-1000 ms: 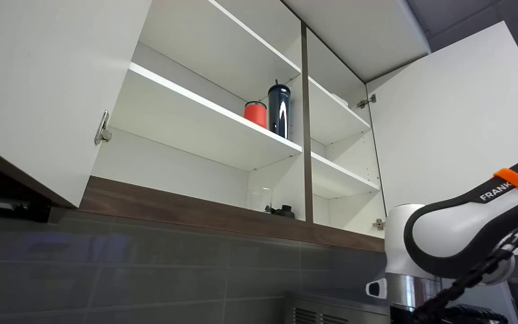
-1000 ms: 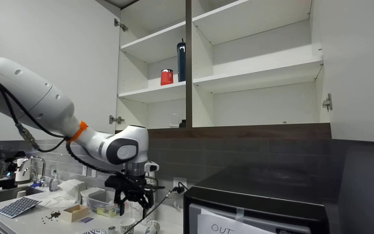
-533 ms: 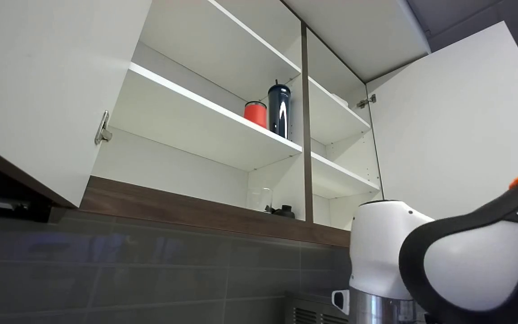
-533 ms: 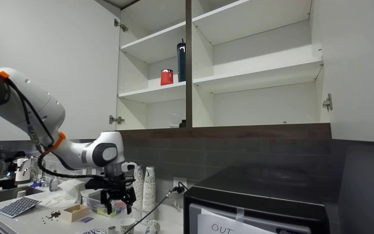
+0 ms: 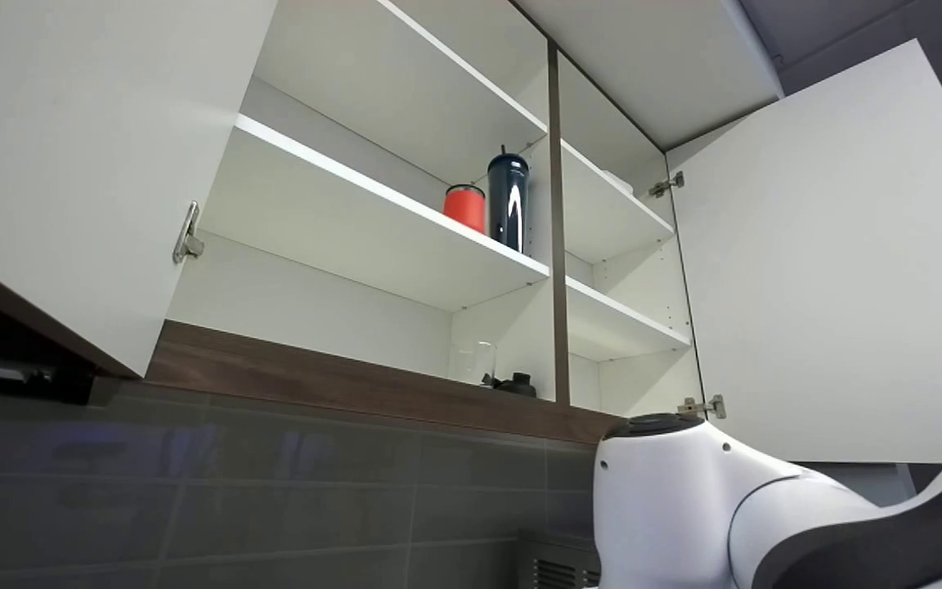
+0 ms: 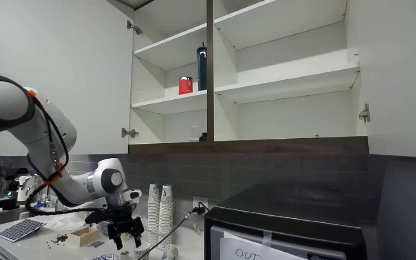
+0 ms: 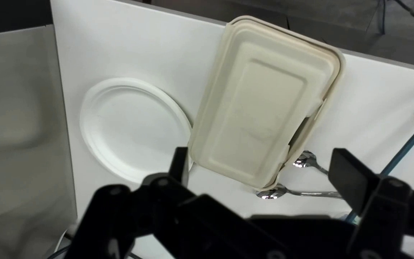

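Note:
My gripper (image 7: 263,169) stands open, nothing between its fingers, high over a white counter in the wrist view. Below it lies a beige lidded takeout container (image 7: 257,115), its lid slightly ajar along one side. A white plate (image 7: 131,129) rests to the left, partly under the container's edge. Two metal spoons, an upper spoon (image 7: 304,159) and a lower spoon (image 7: 273,192), poke out by the container's corner. In an exterior view the gripper (image 6: 128,245) hangs fingers down near a patterned paper cup (image 6: 142,249); whether they touch cannot be told.
A red cup (image 6: 185,86) and a dark blue tumbler (image 6: 201,68) stand on a shelf of the open cabinet. Tall cup stacks (image 6: 165,216) are behind the gripper. A black microwave (image 6: 284,202) stands to the right, with a cord (image 6: 173,230) before it. A small box (image 6: 83,236) sits left.
The arm has swung leftward and lowered in an exterior view, moving the gripper away from the microwave. It stays open throughout. Cup and tumbler on the shelf have not moved.

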Controlling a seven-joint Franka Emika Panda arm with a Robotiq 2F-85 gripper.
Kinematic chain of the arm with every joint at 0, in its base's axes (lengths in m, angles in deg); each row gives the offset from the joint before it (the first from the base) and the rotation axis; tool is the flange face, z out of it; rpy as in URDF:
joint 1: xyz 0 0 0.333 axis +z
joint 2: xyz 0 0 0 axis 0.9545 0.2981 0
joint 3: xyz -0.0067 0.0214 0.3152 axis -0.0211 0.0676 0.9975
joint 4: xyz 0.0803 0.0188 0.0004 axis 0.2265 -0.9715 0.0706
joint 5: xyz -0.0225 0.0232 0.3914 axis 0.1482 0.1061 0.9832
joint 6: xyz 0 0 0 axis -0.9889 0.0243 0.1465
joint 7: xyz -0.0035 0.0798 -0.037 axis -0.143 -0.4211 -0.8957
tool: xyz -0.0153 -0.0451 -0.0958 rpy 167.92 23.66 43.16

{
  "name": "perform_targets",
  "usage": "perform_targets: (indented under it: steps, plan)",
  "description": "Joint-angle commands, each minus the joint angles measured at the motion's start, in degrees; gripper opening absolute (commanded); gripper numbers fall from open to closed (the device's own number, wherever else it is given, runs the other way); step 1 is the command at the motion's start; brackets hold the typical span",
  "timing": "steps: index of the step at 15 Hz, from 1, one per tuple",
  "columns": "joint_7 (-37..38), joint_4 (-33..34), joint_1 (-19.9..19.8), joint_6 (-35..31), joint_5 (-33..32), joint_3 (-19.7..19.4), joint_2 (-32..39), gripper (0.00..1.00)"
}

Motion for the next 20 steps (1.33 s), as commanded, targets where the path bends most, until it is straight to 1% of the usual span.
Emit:
perform_targets:
  steps: [1, 4, 7, 10, 12, 13, 16, 18, 20]
  plan:
    - [0.12, 0.15, 1.48, 0.22, -0.52, -1.78, -0.09, 1.00]
    - [-0.14, 0.23, 1.44, 0.22, -0.50, -2.01, -0.26, 1.00]
    - [3.31, 2.11, 2.28, 3.09, -5.12, 1.58, 4.15, 1.00]
    - [7.80, 3.16, 3.79, 4.91, -9.09, 3.74, 7.92, 1.00]
    - [11.52, 4.99, 5.26, 6.22, -8.62, 4.01, 11.51, 1.00]
    - [12.82, 5.65, 6.02, 6.32, -7.62, 3.62, 13.15, 1.00]
    - [21.41, 8.17, 7.21, 5.78, -10.89, 2.20, 17.33, 1.00]
    - [26.96, 9.96, 8.29, 4.81, -14.76, 0.74, 19.95, 1.00]
    - [27.31, 12.17, 9.97, 5.44, -15.45, -0.52, 23.30, 1.00]
